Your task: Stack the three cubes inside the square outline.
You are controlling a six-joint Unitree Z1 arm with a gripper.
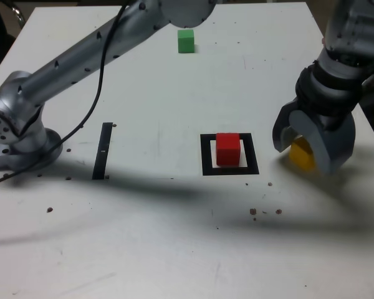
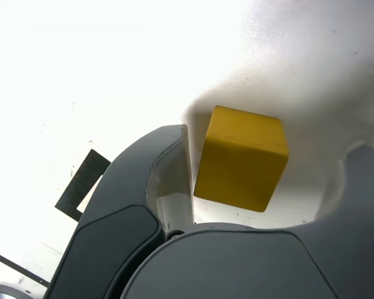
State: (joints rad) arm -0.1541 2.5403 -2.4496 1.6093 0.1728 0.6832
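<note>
Where the exterior view looks down on the white tabletop, shows the claw lowered at that view's right, its two grey fingers straddling the yellow cube. Sits on the tabletop between them, that cube, with one finger on the side toward the square outline and the other curving over the far side. Places the red cube inside the outline's white centre, just beside the claw toward the view's left. Leaves the green cube well apart near the far edge, close under the arm's silver link. Shows a thin black strip lying flat near the arm's base.

Seen from the wrist view, fills the middle with the yellow cube, standing between the dark fingers. Shows one inner face close against one side of the cube, though contact cannot be told; shows a clear gap of bright tabletop between the cube and the other finger. Reads as parted around the cube, not clenched on it. Catches a corner of the square outline beyond the near finger.
</note>
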